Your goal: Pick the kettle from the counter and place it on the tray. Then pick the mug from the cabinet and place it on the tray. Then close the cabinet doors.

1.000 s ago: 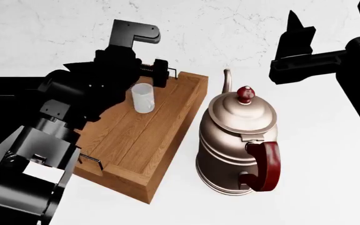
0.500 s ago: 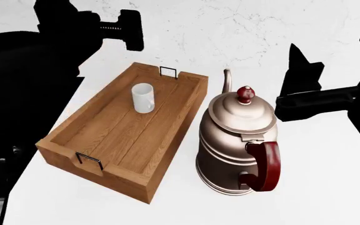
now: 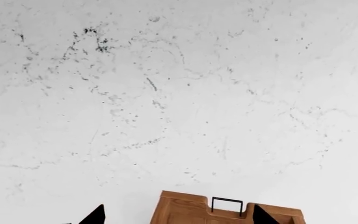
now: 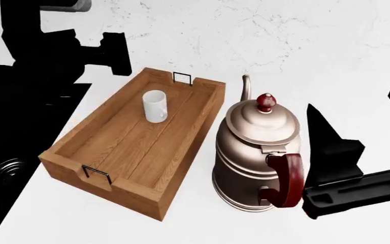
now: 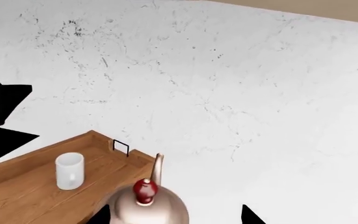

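**A:** White counter (image 4: 148,223) under a speckled marble wall (image 4: 249,30); black sink (image 4: 12,152) at the robot's left; where do the task's things stand?

**B:** Kettle (image 4: 256,152) upright on the counter, just beside the tray (image 4: 140,152) on its right side and not in it; spout toward the wall, dark red handle (image 4: 286,178) toward the robot; a white mug (image 4: 155,105) stands upright inside the tray near its far end.

**A:** So which step is in hand?

**B:** By my reading the mug's part looks settled and the kettle's is the open one; the right gripper (image 4: 347,152) is low beside the kettle, close to the handle, touching nothing that I can see.

**A:** Its jaws?

**B:** Spread wide and empty; in the right wrist view two dark finger tips flank the kettle's lid and red knob (image 5: 145,189) with clear space between them.

**A:** And the left gripper (image 3: 175,215)?

**B:** Raised near the wall past the tray's far-left corner; its two tips stand well apart in the left wrist view, nothing between them but the tray's end and wire handle (image 3: 227,204) beyond.

**A:** What does the next move call for?

**B:** I judge: bring the right jaws around the handle and close firmly; the kettle is tall and may tip if caught off-centre; then lift above the tray's raised side and set down in the near, bare part, clear of the mug; cabinet doors are out of view.
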